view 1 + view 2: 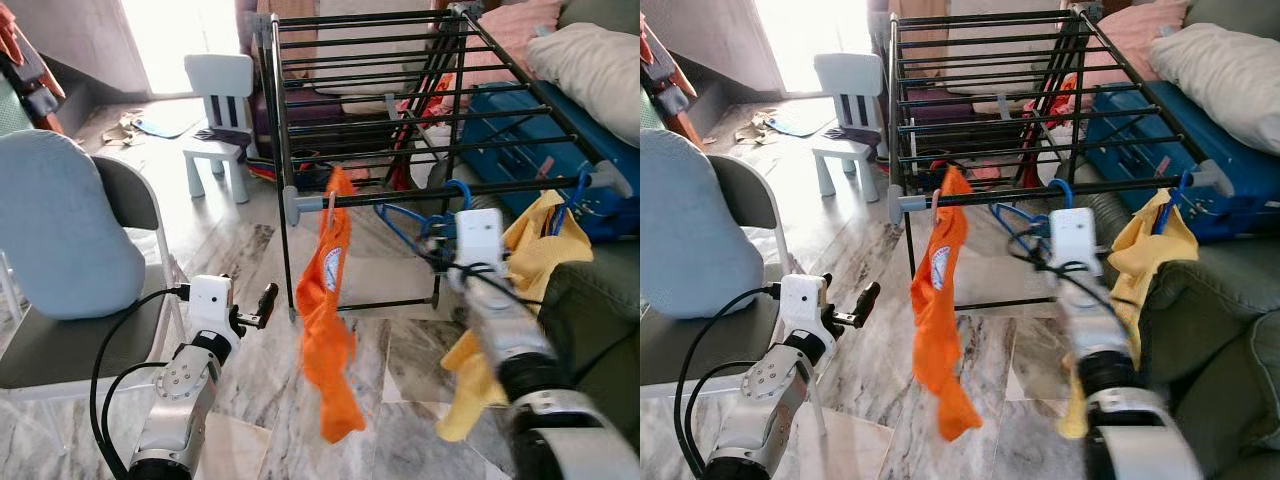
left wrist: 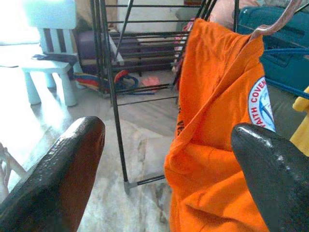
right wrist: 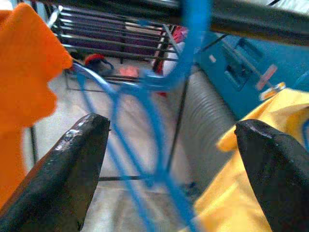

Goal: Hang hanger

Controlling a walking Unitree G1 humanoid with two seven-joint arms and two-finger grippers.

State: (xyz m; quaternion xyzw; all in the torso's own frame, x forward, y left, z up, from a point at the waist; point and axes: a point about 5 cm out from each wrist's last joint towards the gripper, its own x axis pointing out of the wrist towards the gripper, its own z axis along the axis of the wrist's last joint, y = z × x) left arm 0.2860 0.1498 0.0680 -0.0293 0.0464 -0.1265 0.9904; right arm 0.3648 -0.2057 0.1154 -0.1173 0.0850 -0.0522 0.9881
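Blue hanger point(image 1: 405, 222) hooked on rack rail point(image 1: 450, 190); right gripper point(image 3: 169, 159) raised, released; left gripper point(image 2: 166, 164) low, released.

black drying rack point(image 1: 420, 90), orange shirt point(image 1: 328, 310), blue hanger point(image 1: 420, 215), yellow garment point(image 1: 520, 260) hanging

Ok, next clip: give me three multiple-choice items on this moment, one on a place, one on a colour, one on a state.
1. Where does the orange shirt hang?
A. on the front bar of the drying rack
B. over the grey chair's back
C. on the white child's chair

2. What colour is the empty hanger in front of the right gripper?
A. pink
B. blue
C. black

3. How are the left gripper fingers?
A. shut on the shirt
C. shut on nothing
B. open, holding nothing

Key: 1 A, its hanger hooks over the front bar; 2 B, the right wrist view shows blue wire; 3 B, a wide gap with the shirt beyond.
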